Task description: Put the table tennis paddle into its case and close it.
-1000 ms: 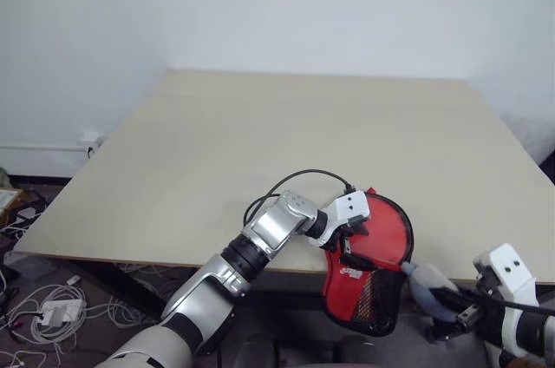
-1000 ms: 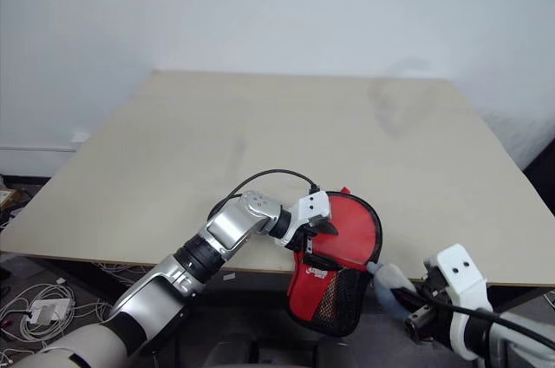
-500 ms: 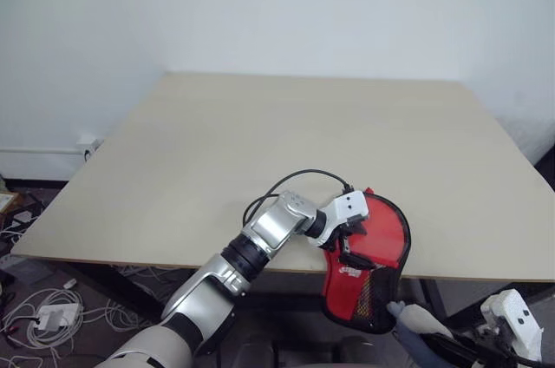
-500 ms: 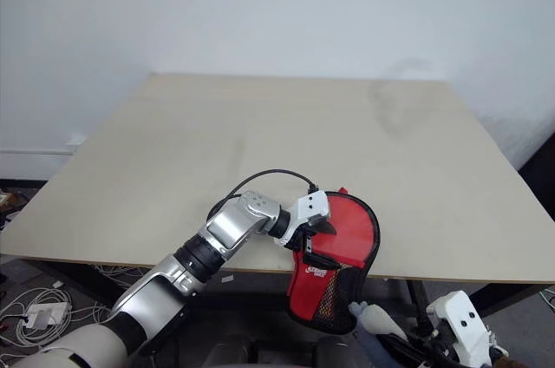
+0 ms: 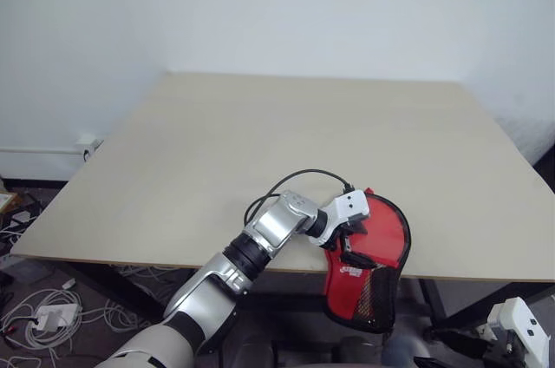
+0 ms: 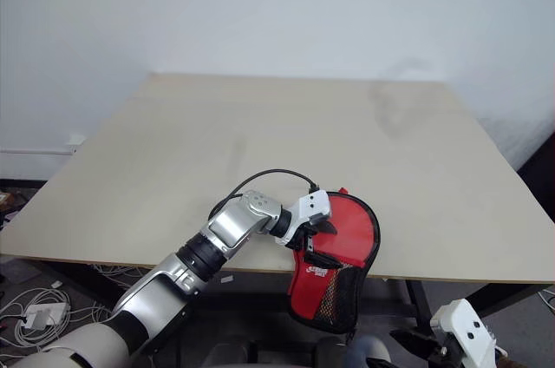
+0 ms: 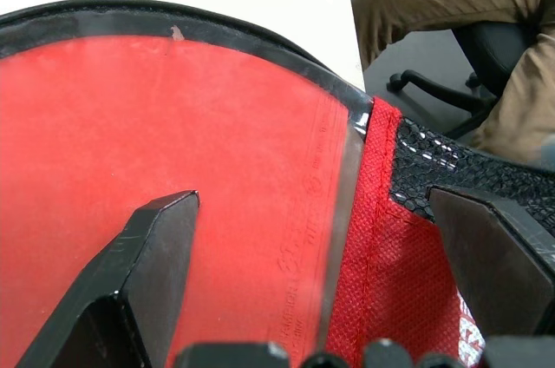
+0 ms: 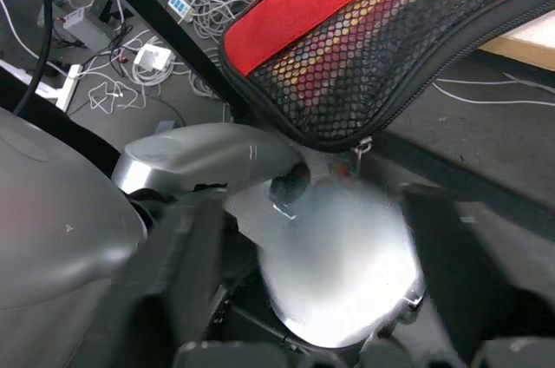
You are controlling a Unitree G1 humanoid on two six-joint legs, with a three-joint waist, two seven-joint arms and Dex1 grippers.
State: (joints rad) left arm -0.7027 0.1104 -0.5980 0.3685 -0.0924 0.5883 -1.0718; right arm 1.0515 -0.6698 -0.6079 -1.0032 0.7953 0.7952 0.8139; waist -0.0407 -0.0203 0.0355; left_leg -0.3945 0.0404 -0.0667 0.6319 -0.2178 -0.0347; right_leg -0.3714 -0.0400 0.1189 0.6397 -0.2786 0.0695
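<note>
We count 1 case (image 5: pixel 368 277), 1 table tennis paddle (image 7: pixel 165 168), 1 table (image 5: pixel 260 142), 2 claws.

Left gripper (image 5: pixel 351 242) sits at the table's near edge w/ fingers spread wide; in the left wrist view one finger lies over the paddle's red rubber, the other over the case's red fabric + mesh. Whether it truly pinches them we can't tell. The paddle's red face is tucked inside the case mouth, right under this claw; the case's lower half hangs off the edge below it.

Right gripper (image 6: pixel 425 344) is a bit above table level, off to the right of the case & apart from it; fingers parted, nothing between them.

Vs 1 s ago: right claw was up near the edge, shut on a whitish-grey lump just beside the case's mesh; now it's moved back, opened, lump gone from its fingers. Left claw + case unchanged.
</note>
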